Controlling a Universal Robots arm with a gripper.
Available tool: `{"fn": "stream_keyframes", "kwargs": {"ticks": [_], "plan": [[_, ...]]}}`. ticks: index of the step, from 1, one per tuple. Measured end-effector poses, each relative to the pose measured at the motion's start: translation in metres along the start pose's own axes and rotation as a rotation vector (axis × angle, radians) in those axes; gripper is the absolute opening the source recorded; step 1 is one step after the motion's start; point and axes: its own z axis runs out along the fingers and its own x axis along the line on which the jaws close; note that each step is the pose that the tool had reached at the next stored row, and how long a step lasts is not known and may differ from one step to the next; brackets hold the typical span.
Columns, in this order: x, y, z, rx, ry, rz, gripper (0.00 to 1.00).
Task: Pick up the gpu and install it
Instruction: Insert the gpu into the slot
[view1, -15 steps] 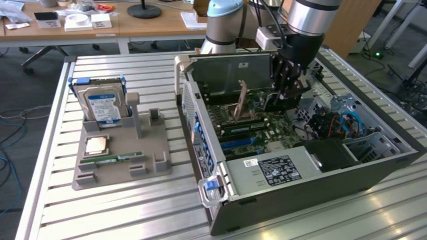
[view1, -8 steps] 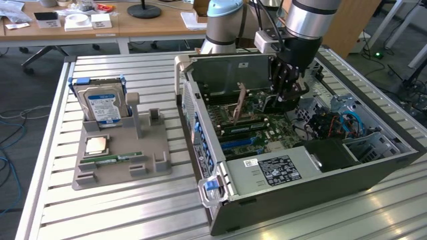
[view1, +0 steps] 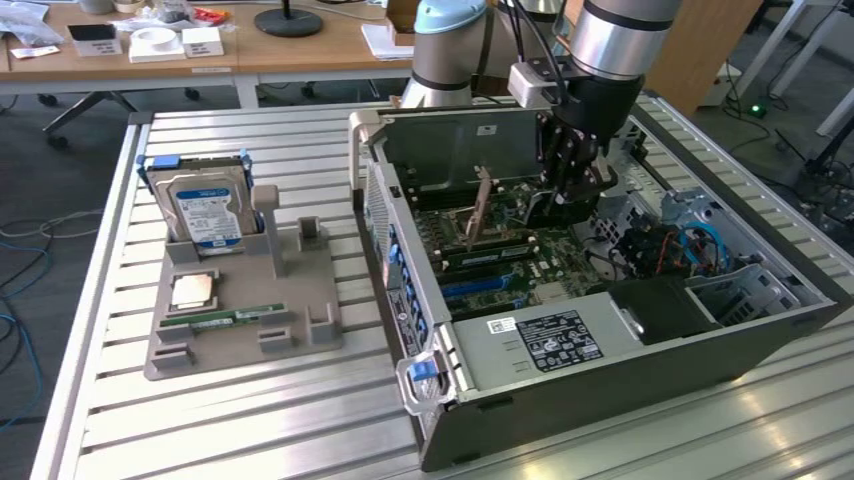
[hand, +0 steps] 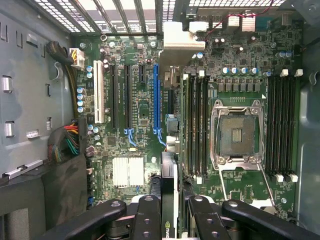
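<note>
wrist view: gpu (hand: 169, 192) seen edge-on between the fingers of the gripper (hand: 172, 220), over the motherboard (hand: 140, 110), near the blue slot (hand: 157, 100).
exterior view: arm reaches down into the open computer case (view1: 601, 370).
tool: jaws partly closed, pinching the gpu's upper edge.
handling: likely light, stiff, fragile; hold bare edges, not components or contacts.

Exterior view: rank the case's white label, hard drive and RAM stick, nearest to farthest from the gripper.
1. white label, on the case, close to the gripper.
2. hard drive, upright at the tray's back, the exterior view's left.
3. RAM stick, lying at the tray's front.
</note>
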Motion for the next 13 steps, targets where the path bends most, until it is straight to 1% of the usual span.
{"fn": "stream_keyframes", "kwargs": {"ticks": [5, 13], "plan": [[-0.0001, 0.0000, 0.0006, 0.0001, -0.0004, 0.000, 0.26], [0.0000, 0.0000, 0.0062, 0.0000, 0.0000, 0.000, 0.26]]}}
